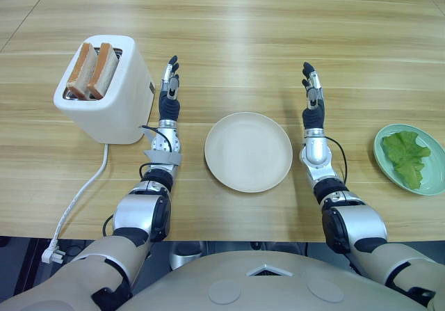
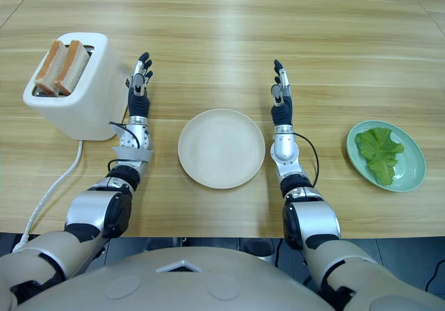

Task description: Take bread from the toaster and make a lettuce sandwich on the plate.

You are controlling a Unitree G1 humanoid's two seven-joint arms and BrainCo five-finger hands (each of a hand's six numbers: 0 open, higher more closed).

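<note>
Clearly poised to start, my left hand and right hand stretch out flat, fingers straight and empty, either side of the plate, with the toaster holding two bread slices just left of my left hand and the lettuce well right of my right.

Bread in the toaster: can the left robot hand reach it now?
Probably yes: the left robot hand lies open beside the toaster, the bread sticks up out of it, and nothing stands between.

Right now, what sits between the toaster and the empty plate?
The left robot hand, fingers straight and holding nothing, lies between the toaster and the plate; plain in the left eye view.
</note>
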